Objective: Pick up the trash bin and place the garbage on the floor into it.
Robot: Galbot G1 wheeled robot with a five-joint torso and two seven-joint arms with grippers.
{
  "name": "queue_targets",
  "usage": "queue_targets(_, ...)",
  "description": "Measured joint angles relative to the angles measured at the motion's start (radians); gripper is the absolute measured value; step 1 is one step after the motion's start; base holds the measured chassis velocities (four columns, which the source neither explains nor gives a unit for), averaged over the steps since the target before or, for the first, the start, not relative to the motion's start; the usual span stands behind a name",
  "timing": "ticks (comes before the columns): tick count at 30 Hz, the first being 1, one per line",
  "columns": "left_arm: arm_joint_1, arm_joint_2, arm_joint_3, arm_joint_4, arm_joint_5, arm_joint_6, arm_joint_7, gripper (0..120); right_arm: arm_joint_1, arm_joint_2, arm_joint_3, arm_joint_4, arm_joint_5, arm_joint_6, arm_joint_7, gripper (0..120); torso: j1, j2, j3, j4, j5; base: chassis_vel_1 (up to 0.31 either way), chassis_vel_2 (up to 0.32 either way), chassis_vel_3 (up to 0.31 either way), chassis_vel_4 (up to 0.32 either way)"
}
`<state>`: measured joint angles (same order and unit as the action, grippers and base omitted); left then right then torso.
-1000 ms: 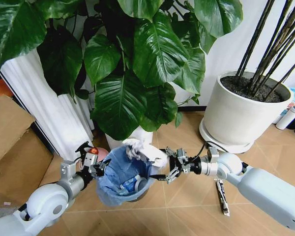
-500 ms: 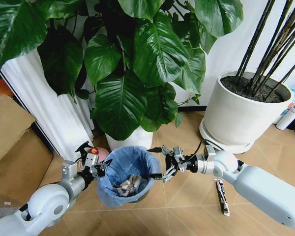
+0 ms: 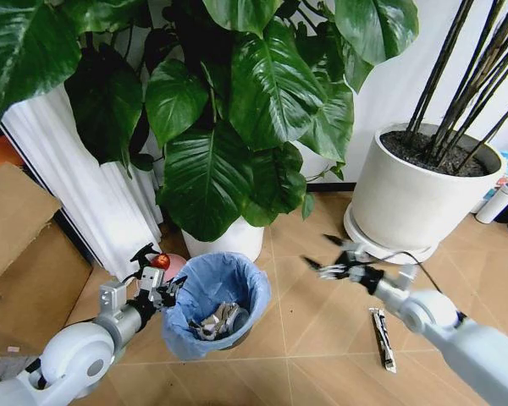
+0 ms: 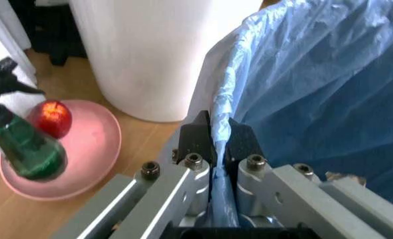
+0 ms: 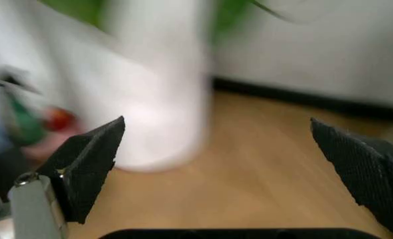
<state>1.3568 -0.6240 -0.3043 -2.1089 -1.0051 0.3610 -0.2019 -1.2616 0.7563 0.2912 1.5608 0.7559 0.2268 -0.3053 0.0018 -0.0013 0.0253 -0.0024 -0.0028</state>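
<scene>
Pinched the rim of the trash bin (image 4: 316,74) with the left claw (image 4: 213,129), jaws closed tight on the folded light blue liner and the edge beneath it. Held that bin (image 3: 212,292) low and in front with the left claw (image 3: 165,288), just before the white pot of the big-leaved plant (image 3: 229,238); could not tell whether raised clear of the floor (image 3: 305,338) or resting on it. Kept crumpled tissues and wrappers, part of the garbage (image 3: 218,320), at the bottom of the liner. Passed, beside the left claw, a pink dish (image 4: 83,164) with a red fruit (image 4: 49,118) and a green spray bottle (image 4: 23,149), none of it litter. Spread the right claw (image 3: 322,252) wide and carried nothing in it, off to the right of the bin and apart from it, above bare chevron boards. Showed the same from the right wrist: right claw (image 5: 226,164) gaping, only floor and a white pot between the jaws. Left a thin stick wrapper (image 3: 381,338) flat on the floor, near the right forearm and in front of the large white pot (image 3: 411,199). Read as the gap between drops: one load in, the empty claw free for more. Called next, by this judgement, for lowering the open right claw over the stick wrapper, closing across its narrow width close to the boards, then carrying it above the bin's mouth, with the left grip kept firm meanwhile.
</scene>
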Motion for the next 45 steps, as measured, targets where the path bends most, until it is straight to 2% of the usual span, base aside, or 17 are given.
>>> queue_targets(1, -0.002, 0.001, 0.000, 0.000, -0.001, 0.000, -0.001, 0, -0.057, 0.032, 0.063, -0.028, -0.026, -0.010, 0.020, 100, 0.000, 0.000, 0.000, -0.0003, -0.0004, 0.000, 0.000, 0.000, 0.000)
queue_targets(2, -0.002, 0.001, 0.000, 0.000, -0.001, 0.000, -0.001, 0, -0.057, 0.032, 0.063, -0.028, -0.026, -0.010, 0.020, 100, 0.000, 0.000, 0.000, -0.0003, -0.0004, 0.000, 0.000, 0.000, 0.000)
queue_targets(5, -0.006, 0.001, 0.000, 0.006, -0.001, -0.001, -0.001, 0, -0.147, 0.122, 0.182, -0.112, -0.085, -0.015, 0.023, 100, 0.000, 0.000, 0.000, -0.0001, -0.0004, 0.000, 0.000, 0.000, 0.000)
queue_targets(7, -0.007, 0.002, 0.000, 0.007, -0.001, -0.001, -0.001, 0, -0.159, 0.137, 0.196, -0.131, -0.092, -0.015, 0.023, 100, 0.000, 0.000, 0.000, -0.0003, -0.0006, 0.000, 0.000, 0.000, 0.000)
queue_targets(10, -0.014, 0.008, 0.000, 0.009, -0.005, -0.002, -0.001, 0, -0.179, 0.206, 0.235, -0.215, -0.110, -0.023, 0.028, 100, 0.000, 0.000, 0.000, 0.0000, -0.0003, 0.000, 0.000, 0.000, 0.000)
queue_targets(19, -0.019, 0.021, -0.005, 0.009, -0.017, -0.003, -0.001, 0, -0.172, 0.299, 0.230, -0.320, -0.141, -0.080, 0.128, 100, 0.000, 0.000, 0.000, 0.0002, -0.0003, 0.000, 0.000, 0.000, 0.000)
queue_targets(27, -0.024, 0.029, -0.005, 0.009, -0.023, -0.004, 0.000, 0, -0.172, 0.334, 0.218, -0.376, -0.127, -0.095, 0.154, 99, 0.000, 0.000, 0.000, 0.0001, 0.0000, 0.000, 0.000, 0.000, 0.000)
queue_targets(30, -0.024, 0.029, -0.005, 0.009, -0.023, -0.004, 0.000, 0, -0.172, 0.334, 0.214, -0.386, -0.125, -0.098, 0.154, 94, 0.000, 0.000, 0.000, 0.0002, -0.0006, 0.000, 0.000, 0.000, 0.000)
queue_targets(34, -0.024, 0.027, -0.005, 0.009, -0.023, -0.004, 0.000, 0, -0.186, 0.326, 0.203, -0.392, -0.097, -0.109, 0.151, 77, 0.000, 0.000, 0.000, 0.0001, -0.0005, 0.000, 0.000, 0.000, 0.000)
queue_targets(36, -0.024, 0.026, -0.005, 0.009, -0.023, -0.004, 0.000, 0, -0.190, 0.324, 0.201, -0.392, -0.092, -0.110, 0.149, 73, 0.000, 0.000, 0.000, 0.0001, -0.0005, 0.000, 0.000, 0.000, 0.000)
queue_targets(40, -0.027, 0.024, -0.004, 0.009, -0.023, -0.004, 0.000, 0, -0.207, 0.322, 0.197, -0.384, -0.080, -0.115, 0.148, 54, 0.000, 0.000, 0.000, 0.0001, -0.0003, 0.000, 0.000, 0.000, 0.000)
queue_targets(41, -0.027, 0.024, -0.004, 0.009, -0.023, -0.004, 0.000, 0, -0.207, 0.322, 0.197, -0.384, -0.080, -0.115, 0.148, 54, 0.000, 0.000, 0.000, 0.0001, -0.0003, 0.000, 0.000, 0.000, 0.000)
queue_targets(44, -0.027, 0.023, -0.004, 0.009, -0.023, -0.005, 0.000, 0, -0.217, 0.321, 0.196, -0.376, -0.075, -0.116, 0.148, 41, 0.000, 0.000, 0.000, 0.0001, -0.0003, 0.000, 0.000, 0.000, 0.000)
queue_targets(45, -0.027, 0.023, -0.004, 0.009, -0.023, -0.005, 0.000, 0, -0.217, 0.321, 0.196, -0.376, -0.075, -0.116, 0.148, 41, 0.000, 0.000, 0.000, 0.0001, -0.0003, 0.000, 0.000, 0.000, 0.000)
